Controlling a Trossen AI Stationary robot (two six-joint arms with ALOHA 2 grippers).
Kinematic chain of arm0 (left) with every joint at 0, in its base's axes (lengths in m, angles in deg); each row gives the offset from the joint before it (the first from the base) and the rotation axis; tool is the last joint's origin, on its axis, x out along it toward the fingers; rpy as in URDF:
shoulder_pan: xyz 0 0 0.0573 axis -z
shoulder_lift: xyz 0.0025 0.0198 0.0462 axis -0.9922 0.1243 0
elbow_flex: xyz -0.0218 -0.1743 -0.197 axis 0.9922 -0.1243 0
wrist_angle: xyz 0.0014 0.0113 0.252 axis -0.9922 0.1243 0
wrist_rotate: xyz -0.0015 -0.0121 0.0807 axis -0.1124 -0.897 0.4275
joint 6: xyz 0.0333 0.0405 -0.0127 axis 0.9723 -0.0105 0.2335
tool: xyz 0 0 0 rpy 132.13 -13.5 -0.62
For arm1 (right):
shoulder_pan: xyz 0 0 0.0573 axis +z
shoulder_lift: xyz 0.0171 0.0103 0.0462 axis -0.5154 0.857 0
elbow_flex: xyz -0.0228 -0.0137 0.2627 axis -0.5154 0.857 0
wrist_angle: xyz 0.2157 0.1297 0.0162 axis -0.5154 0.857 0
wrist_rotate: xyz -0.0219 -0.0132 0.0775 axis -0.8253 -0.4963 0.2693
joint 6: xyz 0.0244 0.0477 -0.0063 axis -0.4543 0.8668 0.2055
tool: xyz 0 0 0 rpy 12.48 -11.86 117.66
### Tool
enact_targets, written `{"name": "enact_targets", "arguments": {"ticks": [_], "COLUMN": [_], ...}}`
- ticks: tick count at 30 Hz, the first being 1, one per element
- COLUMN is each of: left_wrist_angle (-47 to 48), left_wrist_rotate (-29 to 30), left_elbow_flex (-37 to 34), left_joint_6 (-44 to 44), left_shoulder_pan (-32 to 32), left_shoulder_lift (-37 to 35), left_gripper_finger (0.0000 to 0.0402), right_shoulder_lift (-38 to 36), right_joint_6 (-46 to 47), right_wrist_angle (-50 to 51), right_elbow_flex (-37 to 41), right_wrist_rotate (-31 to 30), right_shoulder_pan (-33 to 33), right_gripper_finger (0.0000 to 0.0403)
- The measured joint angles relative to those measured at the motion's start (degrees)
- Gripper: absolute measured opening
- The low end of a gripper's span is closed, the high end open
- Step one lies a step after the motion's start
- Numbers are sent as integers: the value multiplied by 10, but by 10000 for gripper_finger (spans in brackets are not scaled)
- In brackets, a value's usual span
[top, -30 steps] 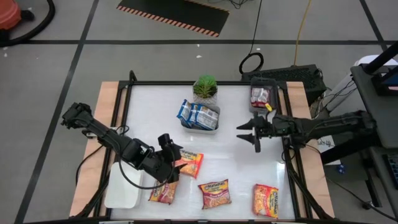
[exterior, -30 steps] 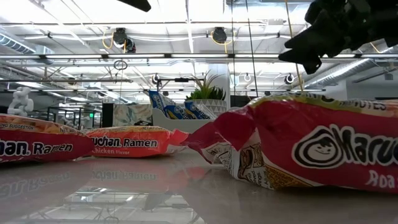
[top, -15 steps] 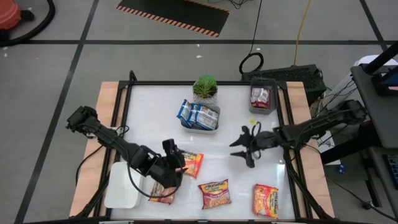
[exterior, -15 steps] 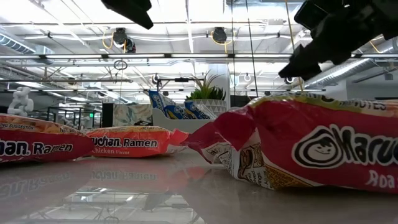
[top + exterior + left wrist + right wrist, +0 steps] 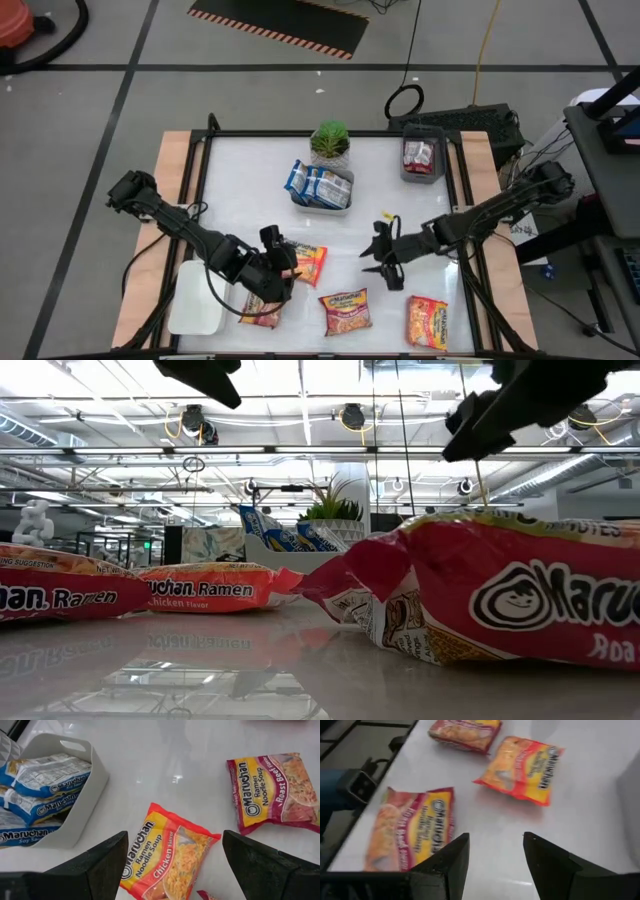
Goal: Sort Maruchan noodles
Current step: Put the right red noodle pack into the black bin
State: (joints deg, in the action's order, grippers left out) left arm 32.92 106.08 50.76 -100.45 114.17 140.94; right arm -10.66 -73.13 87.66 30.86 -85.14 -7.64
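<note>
The high camera is looking straight down on the whole table [image 5: 400, 215]. The low one is sitting at tabletop level, close against a packet [image 5: 500, 595]. Both wrist cameras are looking down at the same orange packet [image 5: 167, 855].

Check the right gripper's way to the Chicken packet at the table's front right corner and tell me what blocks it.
Nothing visible does. The right gripper, open and empty, hangs over bare white table; the Chicken packet lies flat nearer the front edge with only clear tabletop between them. The nearest other packet lies off to one side.
</note>
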Motion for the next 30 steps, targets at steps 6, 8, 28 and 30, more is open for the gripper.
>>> {"name": "enact_targets", "arguments": {"ticks": [6, 8, 28, 30], "left_wrist_angle": [0, -1, -191, -191], "left_wrist_rotate": [0, 0, 32, 44], "left_elbow_flex": [0, 0, 0, 0], "left_joint_6": [-35, -53, -8, -9], "left_shoulder_pan": [10, 16, 116, 119], "left_shoulder_lift": [0, 0, 0, 0], "left_gripper_finger": [328, 328, 274, 273], "right_shoulder_lift": [80, 110, 205, 219], "right_joint_6": [20, 16, 53, 53], "right_wrist_angle": [72, 79, 54, 37], "right_elbow_flex": [-71, -82, -86, -86], "right_wrist_rotate": [0, -1, -60, -58], "right_shoulder_pan": [51, 66, 135, 136], "right_gripper_finger": [180, 180, 181, 181]}}
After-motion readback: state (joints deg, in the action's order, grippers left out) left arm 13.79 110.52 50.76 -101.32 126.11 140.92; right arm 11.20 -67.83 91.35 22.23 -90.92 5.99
